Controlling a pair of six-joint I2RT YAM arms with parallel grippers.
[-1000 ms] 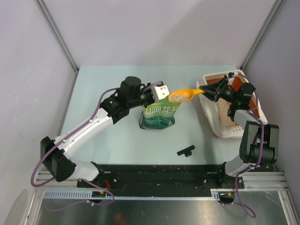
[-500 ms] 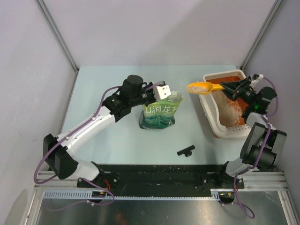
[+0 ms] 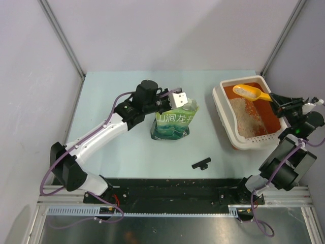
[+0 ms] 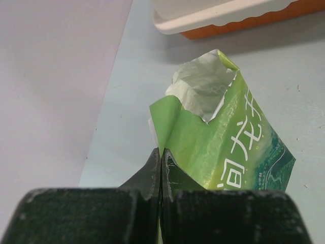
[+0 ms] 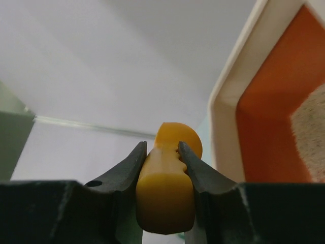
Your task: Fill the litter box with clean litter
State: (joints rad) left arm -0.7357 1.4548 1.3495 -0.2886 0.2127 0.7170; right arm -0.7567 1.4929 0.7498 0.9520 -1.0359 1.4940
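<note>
presently on record: 1 long rectangular white plastic litter box [image 3: 221, 109] with rounded corners, raised rim and orange inside, lying at the right side of the pale blue-green table [image 3: 111, 96], near the right wall. contents: clean litter [image 3: 248, 121], pale beige fine granules, in a loose heap along the left and near part of the floor, with bare orange showing along the right side. 1 orange plastic scoop [image 3: 251, 93], its bowl over the far end of the box and carrying a small load of the same granules, its handle reaching toward the right rim. right gripper [image 3: 277, 100]: clenched on the scoop handle; the right wrist view shows both dark fingers pressed against the sides of the yellow-orange handle [image 5: 165, 183], with the box's white rim [image 5: 238, 71] and a patch of litter [image 5: 311, 134] to the right. 1 green printed bag [image 3: 172, 124] with white characters, standing upright near the middle of the table, well apart from the box, its top torn open. left gripper [image 3: 186, 105]: clamped on the bag's top edge; the left wrist view shows its 2 fingers pinched together on a fold of the green film [image 4: 228, 147], the silvery lining visible at the mouth. 1 small black t-shaped part [image 3: 201, 163], lying loose on the table near the front edge, touching nothing else.
</note>
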